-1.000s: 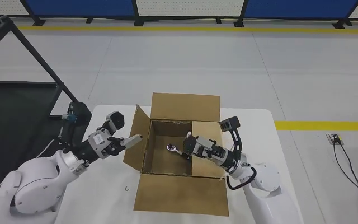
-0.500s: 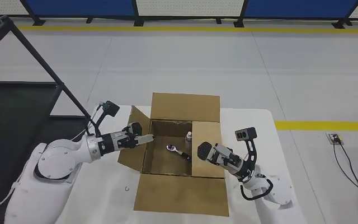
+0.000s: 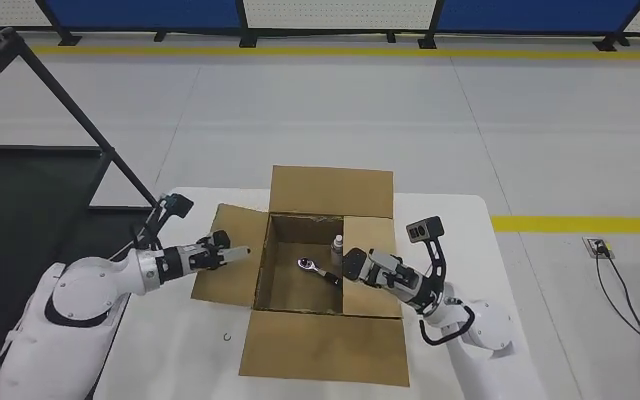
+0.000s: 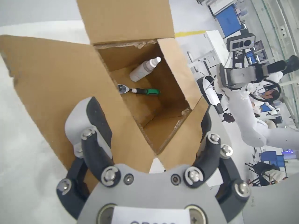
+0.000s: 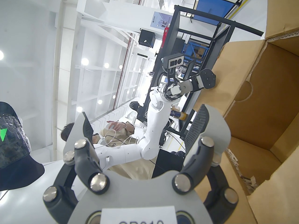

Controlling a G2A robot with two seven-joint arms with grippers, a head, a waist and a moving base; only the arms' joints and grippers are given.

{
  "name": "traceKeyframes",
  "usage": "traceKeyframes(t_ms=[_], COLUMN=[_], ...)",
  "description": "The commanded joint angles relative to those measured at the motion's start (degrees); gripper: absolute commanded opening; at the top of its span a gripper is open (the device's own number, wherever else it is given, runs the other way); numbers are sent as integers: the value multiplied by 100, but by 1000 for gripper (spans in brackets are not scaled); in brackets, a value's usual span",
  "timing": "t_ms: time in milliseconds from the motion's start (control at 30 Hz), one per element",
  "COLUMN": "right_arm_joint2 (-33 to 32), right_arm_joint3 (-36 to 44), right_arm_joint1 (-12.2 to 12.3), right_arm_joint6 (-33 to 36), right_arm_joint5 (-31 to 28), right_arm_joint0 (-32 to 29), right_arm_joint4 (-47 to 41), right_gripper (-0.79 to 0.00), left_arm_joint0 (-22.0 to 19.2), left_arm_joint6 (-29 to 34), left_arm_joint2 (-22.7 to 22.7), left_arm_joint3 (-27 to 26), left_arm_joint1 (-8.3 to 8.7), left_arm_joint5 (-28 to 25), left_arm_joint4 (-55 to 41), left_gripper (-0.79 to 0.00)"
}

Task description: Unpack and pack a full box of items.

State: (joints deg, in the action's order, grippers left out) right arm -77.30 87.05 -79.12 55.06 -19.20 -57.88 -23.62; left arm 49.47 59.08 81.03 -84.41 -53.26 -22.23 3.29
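Two items lie inside the open box [image 3: 330, 190] on the table [image 3: 450, 230]: a ratchet [image 4: 137, 90] (green handle) and a white bottle [image 4: 142, 69]. Left gripper [image 3: 238, 254], jaws wide and empty, sits over the left flap [image 3: 225, 285], apart from both. Right gripper [image 3: 351, 265], also spread and empty, hovers at the right flap [image 3: 375, 232], near the ratchet.

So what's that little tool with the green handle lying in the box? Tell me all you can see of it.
It's a ratchet wrench: a rounded shiny metal head, a short dark neck, then a green grip. It lies flat on the floor of the open cardboard box, close to a white spray bottle but seemingly not touching it. Nothing grips it.
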Motion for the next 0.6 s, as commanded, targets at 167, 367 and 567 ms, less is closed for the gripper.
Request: traceKeyframes(t_ms=[167, 367, 567], right_arm_joint2=[125, 207, 272], right_arm_joint3=[45, 60, 84], right_arm_joint1=[21, 41, 62], right_arm_joint6=[-86, -143, -198], right_arm_joint5=[70, 77, 67], right_arm_joint0=[79, 113, 108], right_arm_joint4=[53, 63, 73], right_gripper=[0, 0, 0], left_arm_joint0=[92, 52, 20], left_arm_joint6=[-3, 122, 185], left_arm_joint2=[113, 64, 53], left_arm_joint3=[486, 701, 692], left_arm_joint1=[49, 63, 87], left_arm_joint5=[-205, -365, -479], left_arm_joint4=[-92, -352, -459], left_gripper=[0, 0, 0])
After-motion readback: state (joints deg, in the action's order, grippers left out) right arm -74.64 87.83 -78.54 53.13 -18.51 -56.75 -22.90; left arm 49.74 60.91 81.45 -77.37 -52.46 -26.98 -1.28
